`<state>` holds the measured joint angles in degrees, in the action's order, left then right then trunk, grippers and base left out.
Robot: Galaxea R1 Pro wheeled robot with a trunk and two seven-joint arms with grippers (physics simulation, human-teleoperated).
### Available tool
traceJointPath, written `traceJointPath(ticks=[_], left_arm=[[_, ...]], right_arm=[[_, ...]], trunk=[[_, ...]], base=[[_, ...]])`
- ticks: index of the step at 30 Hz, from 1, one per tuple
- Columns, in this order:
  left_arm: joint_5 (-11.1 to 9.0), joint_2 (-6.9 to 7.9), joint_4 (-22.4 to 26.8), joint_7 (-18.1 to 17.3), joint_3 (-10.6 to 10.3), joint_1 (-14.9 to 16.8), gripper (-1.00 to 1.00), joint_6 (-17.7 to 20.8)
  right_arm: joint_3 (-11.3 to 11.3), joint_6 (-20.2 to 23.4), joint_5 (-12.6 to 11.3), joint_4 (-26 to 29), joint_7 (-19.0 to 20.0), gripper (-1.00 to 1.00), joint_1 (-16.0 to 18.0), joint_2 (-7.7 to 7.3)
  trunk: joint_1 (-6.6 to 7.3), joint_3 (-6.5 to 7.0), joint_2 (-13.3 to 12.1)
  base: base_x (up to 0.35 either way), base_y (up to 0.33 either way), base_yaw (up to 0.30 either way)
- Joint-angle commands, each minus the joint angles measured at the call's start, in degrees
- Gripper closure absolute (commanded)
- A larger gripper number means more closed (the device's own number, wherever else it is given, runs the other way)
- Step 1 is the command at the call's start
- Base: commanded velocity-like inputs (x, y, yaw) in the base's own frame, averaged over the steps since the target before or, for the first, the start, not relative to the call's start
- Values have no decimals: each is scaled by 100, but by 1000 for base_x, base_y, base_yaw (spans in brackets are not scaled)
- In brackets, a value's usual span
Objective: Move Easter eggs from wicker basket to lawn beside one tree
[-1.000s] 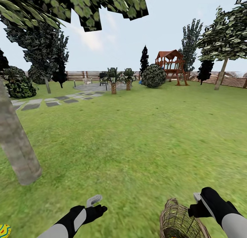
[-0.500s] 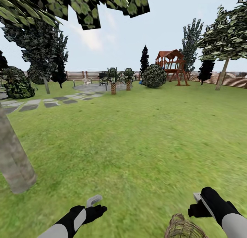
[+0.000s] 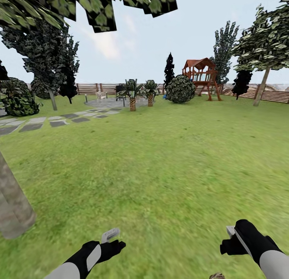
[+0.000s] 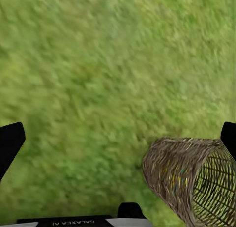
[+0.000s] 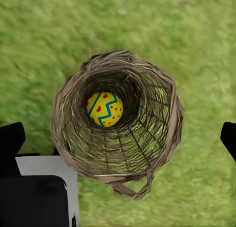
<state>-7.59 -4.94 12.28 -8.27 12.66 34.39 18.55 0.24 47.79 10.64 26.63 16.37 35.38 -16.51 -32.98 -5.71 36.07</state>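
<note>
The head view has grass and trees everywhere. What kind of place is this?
It looks like a back garden: a wide lawn closed in by a wooden fence, with a red play tower and a stepping-stone path. A wicker basket holds a painted Easter egg.

Open lawn (image 3: 160,162) stretches unobstructed ahead of wicker basket (image 5: 115,121) | basket mouth gapes wide under right gripper (image 5: 118,138), one Easter egg (image 5: 104,109) deep inside | tree (image 3: 12,206) trunk stands far left of basket

Bright, even daylight without cast shadows or glare; the mottled green grass lawn (image 3: 168,158) renders softly blurred, especially in both wrist views.
</note>
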Motion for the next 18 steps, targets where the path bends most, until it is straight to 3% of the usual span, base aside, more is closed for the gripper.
traceJointPath(ticks=[1,15,18], left_arm=[[-60,0,11,0,17,4,-100,43],[-53,-7,-15,-7,15,0,-100,-167],[-55,-7,-17,-4,16,-2,-100,-164]], right_arm=[[2,19,58,8,50,-100,4,-2],[2,19,62,8,50,-100,4,-2],[2,19,61,8,50,-100,4,-2]], trunk=[[-5,-11,8],[-5,-11,8],[-71,-64,128]], base=[[231,0,0],[23,0,0],[0,0,0]])
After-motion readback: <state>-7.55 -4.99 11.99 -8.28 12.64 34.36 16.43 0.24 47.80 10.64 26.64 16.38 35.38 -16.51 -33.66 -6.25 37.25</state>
